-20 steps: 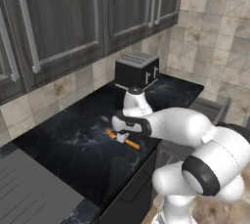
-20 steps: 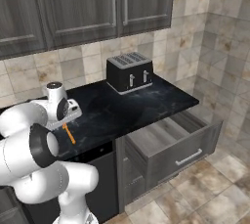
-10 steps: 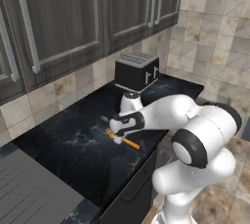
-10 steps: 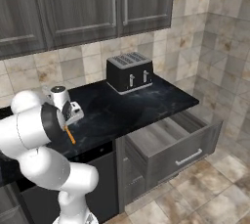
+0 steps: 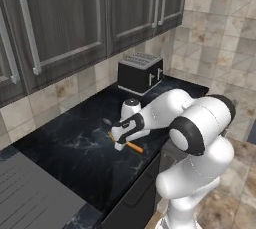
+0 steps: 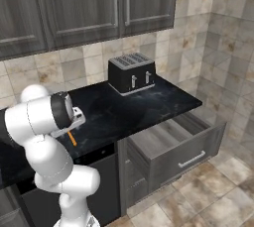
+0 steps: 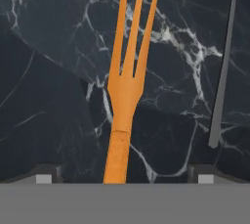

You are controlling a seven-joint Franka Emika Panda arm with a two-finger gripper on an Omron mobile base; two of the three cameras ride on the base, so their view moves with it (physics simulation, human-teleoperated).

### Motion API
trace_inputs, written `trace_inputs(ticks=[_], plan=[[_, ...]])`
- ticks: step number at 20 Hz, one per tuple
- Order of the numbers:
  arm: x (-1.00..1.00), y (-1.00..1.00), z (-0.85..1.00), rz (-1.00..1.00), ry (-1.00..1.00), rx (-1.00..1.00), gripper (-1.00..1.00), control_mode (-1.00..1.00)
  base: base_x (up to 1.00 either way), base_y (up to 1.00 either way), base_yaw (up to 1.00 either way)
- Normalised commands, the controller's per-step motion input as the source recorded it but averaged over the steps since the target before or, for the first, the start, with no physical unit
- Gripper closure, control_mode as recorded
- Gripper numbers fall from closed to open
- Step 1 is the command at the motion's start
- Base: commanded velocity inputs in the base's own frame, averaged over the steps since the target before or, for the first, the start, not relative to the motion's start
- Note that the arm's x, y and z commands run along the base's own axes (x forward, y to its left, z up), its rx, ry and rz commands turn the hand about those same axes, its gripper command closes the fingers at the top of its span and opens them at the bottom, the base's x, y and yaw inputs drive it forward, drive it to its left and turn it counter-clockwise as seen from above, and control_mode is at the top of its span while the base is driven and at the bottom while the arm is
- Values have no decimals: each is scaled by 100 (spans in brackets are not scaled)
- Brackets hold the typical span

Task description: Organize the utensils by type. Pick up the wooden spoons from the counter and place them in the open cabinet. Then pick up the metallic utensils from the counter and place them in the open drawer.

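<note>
The fingers (image 7: 47, 175) stand spread wide, one on each side of the orange fork (image 7: 125, 96), not pinching it, and the fork lies flat on the black marble tabletop (image 7: 53, 71) with its three prongs pointing away from the hand. Just beside it, a thin grey metal handle (image 7: 223, 66) lies on the same tabletop, apart from the fork. Further out, a black toaster (image 6: 131, 73) sits at the back of the tabletop below the dark cabinets (image 6: 89, 3), and a drawer (image 6: 173, 146) stands open under the tabletop's right end.

Even, soft rendered light — no harsh glare (a faint shadow under the arm), slightly blurry throughout.
</note>
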Motion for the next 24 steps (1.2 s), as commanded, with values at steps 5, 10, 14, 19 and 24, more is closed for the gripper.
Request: trace_inputs(ticks=[5, 10, 14, 19, 24], plan=[[2, 0, -27, 0, 0, 0, -100, -100, 0, 0, 0], [1, 1, -33, 0, -2, 0, -100, -100, 0, 0, 0], [0, 0, -38, 0, 0, -3, 100, -100, 0, 0, 0], [0, -2, -36, -1, 0, -4, 100, -100, 0, 0, 0], [-1, -10, -10, -5, 0, -3, 100, -100, 0, 0, 0]])
